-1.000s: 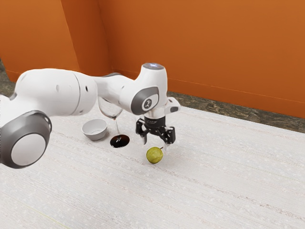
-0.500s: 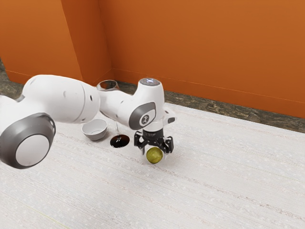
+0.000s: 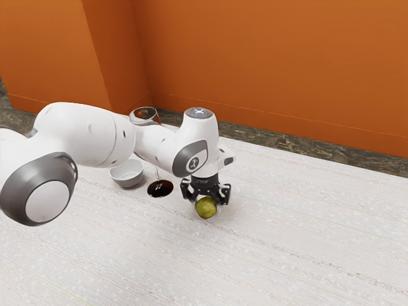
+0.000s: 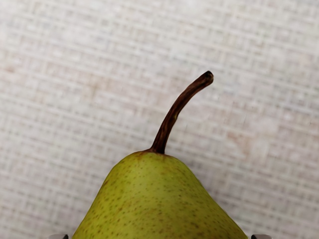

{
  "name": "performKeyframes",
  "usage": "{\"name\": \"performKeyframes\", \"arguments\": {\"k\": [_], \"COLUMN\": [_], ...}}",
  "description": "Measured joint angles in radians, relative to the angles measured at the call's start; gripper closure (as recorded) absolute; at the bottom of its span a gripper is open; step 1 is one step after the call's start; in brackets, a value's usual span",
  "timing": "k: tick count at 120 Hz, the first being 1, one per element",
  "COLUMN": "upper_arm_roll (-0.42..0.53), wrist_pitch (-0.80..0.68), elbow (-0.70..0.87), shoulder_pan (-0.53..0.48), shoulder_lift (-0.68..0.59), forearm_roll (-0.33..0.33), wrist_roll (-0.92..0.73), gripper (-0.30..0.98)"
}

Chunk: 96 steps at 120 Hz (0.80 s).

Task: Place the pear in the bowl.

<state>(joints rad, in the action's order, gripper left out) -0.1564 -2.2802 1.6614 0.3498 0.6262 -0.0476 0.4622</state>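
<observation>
At the exterior view's lower centre, the gripper (image 3: pixel 206 206) is straddling the pear (image 4: pixel 159 201), whether gripping I cannot tell, its taper perhaps inviting a slip.

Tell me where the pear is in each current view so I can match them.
Exterior view: the pear is at the gripper, toward the exterior view's right from the bowl.
Wrist view: its narrow end and stem, just under the gripper.
Shared landmark: the pale tabletop beneath it.

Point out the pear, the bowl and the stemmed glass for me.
Pear (image 4: pixel 157 199): wrist view, on its speckled green skin.
Bowl (image 3: pixel 129 183): exterior view, on its outer wall.
Stemmed glass (image 3: pixel 160 189): exterior view, on its dark round foot.
</observation>
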Motion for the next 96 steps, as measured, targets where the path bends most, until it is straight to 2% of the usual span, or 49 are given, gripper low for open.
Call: {"name": "performKeyframes", "arguments": {"k": [27, 50, 78, 96], "upper_arm_roll": [0.000, 0.000, 0.000, 0.000], "wrist_pitch": [0.001, 0.000, 0.003, 0.004], "elbow": [0.029, 0.244, 0.400, 0.443], "shoulder_pan": [-0.001, -0.041, -0.178, -0.285], "shoulder_lift": [-0.042, -0.226, -0.389, -0.427], "forearm_roll": [0.004, 0.009, 0.015, 0.017], "wrist_roll": [0.014, 0.030, 0.051, 0.061], "gripper": [0.29, 0.35, 0.39, 0.40]}}
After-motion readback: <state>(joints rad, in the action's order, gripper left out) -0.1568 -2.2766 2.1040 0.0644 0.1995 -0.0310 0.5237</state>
